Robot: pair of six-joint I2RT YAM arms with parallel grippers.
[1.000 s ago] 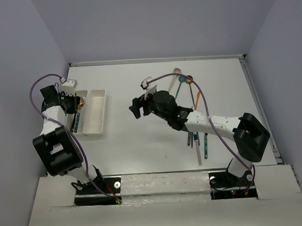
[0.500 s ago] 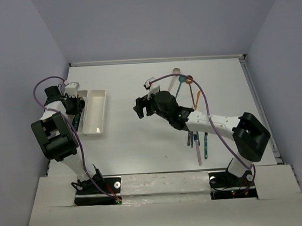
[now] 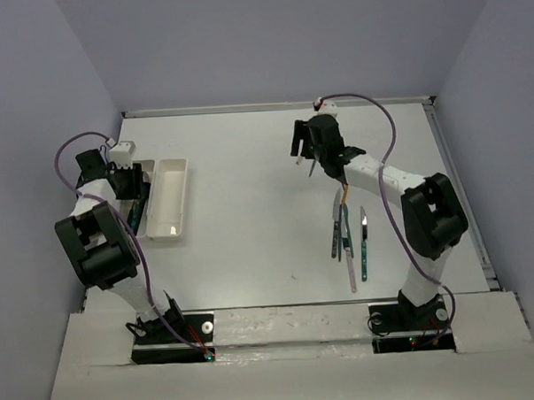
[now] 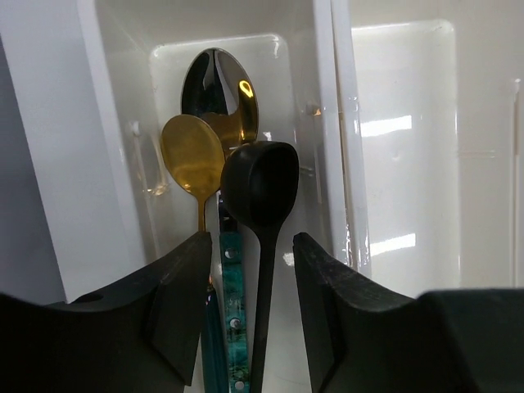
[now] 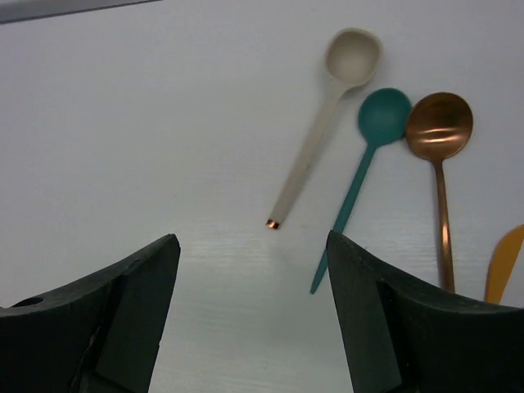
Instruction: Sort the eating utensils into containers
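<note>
The trays point(image 3: 168, 200) sit joined as a pair. In the left wrist view the left tray point(image 4: 155, 90) holds a silver spoon point(image 4: 217, 86) with its bowl at the tray's far end. A gold spoon point(image 4: 192, 155) overlaps it, a black spoon point(image 4: 260, 184) lies on top, and a teal handle point(image 4: 233, 303) lies under them. The right tray point(image 4: 401, 164) shows its glossy white floor.

The left gripper point(image 4: 252, 246) hangs over the left tray with its jaws partly parted. The black spoon's handle runs between them with a gap on each side, so nothing is gripped.

From overhead the left arm point(image 3: 100, 234) covers most of the left tray, and only the teal handle and the black spoon show. That view shows a loose bunch of utensils point(image 3: 348, 236) on the table point(image 3: 242, 245), well to the right of the trays. The right gripper point(image 3: 304, 145) is there too, farther back.

The right wrist view alone shows what lies under that gripper point(image 5: 252, 241). Its jaws are spread wide and hold nothing. Below them lie a beige spoon point(image 5: 327, 123), a teal spoon point(image 5: 385, 115) and a copper spoon point(image 5: 440, 127), side by side. An orange tip point(image 5: 503, 262) shows at the picture's edge.
</note>
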